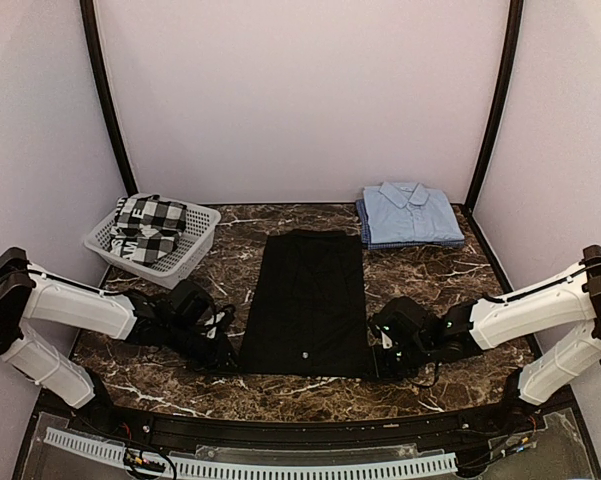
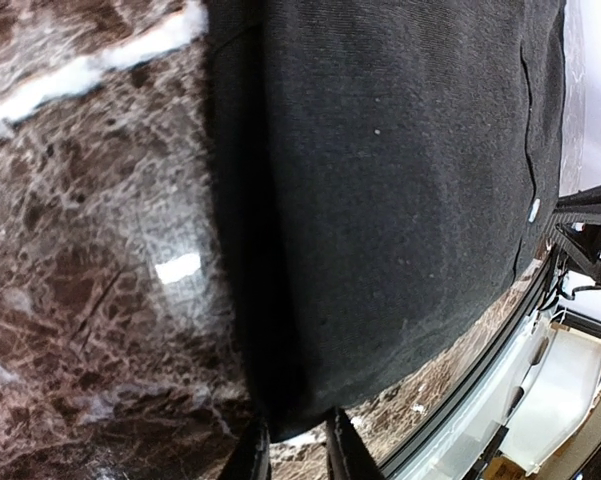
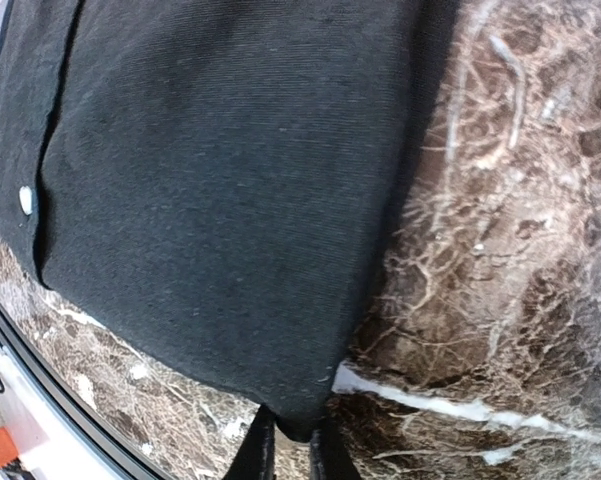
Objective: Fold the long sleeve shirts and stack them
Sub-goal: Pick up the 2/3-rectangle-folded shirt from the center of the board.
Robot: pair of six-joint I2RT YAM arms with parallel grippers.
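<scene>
At 10 o'clock on the surface a white basket holds a black-and-white checked cloth. The left arm reaches in low from 8 o'clock. Its jaws are narrow and pinch the 7 o'clock corner of the black shirt. The left wrist view shows that corner tucked between the fingers. The shirt lies flat at the centre as a long strip running 12 to 6 (one white button shows near its 6 o'clock hem). The right arm comes in from 4 o'clock, its jaws likewise narrow, nipping the 5 o'clock corner. The blue shirt sits folded at 1 o'clock, collar up, right beside the black one.
</scene>
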